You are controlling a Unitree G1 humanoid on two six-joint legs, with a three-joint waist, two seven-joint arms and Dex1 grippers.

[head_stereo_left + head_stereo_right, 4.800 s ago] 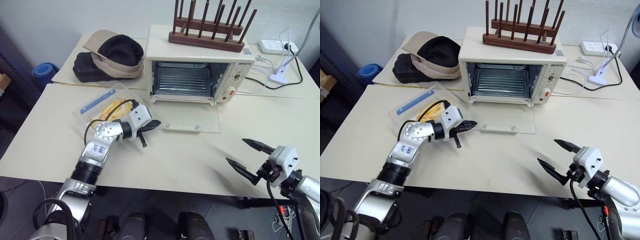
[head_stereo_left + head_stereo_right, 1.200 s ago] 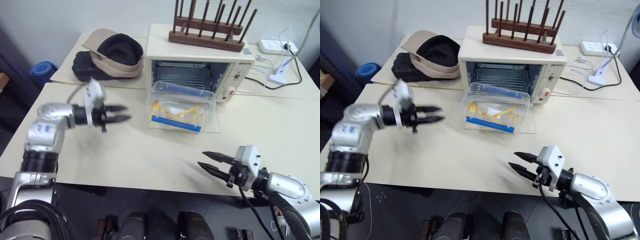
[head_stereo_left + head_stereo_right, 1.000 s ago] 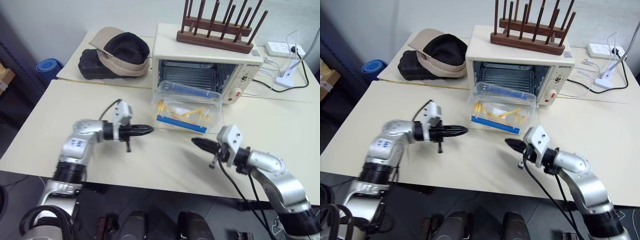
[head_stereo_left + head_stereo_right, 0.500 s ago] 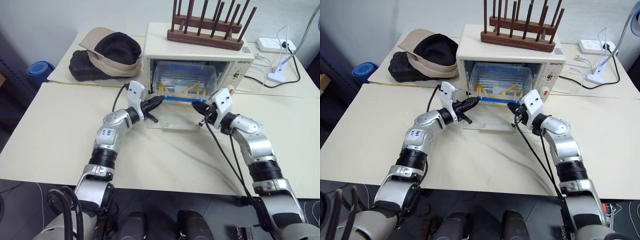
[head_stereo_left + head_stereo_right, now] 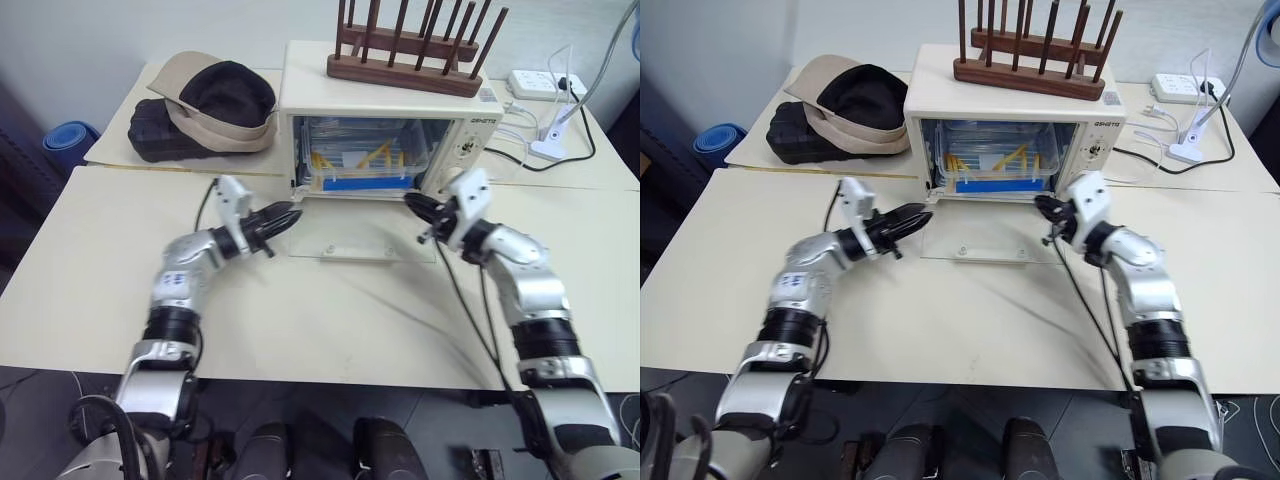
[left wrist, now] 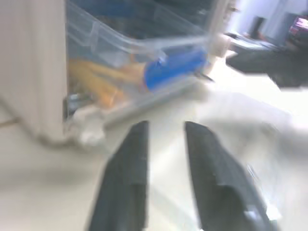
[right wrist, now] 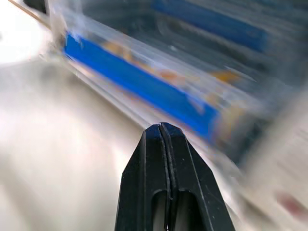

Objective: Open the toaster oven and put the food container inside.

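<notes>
Left eye view: the food container (image 5: 363, 165) sits inside the toaster oven (image 5: 385, 130), long axis across the mouth, clear with blue clips and yellow sticks. It lies just ahead of both claws: the left claw (image 5: 281, 217) partly parted, empty; the right claw (image 5: 416, 206) closed, empty, nearer.
</notes>
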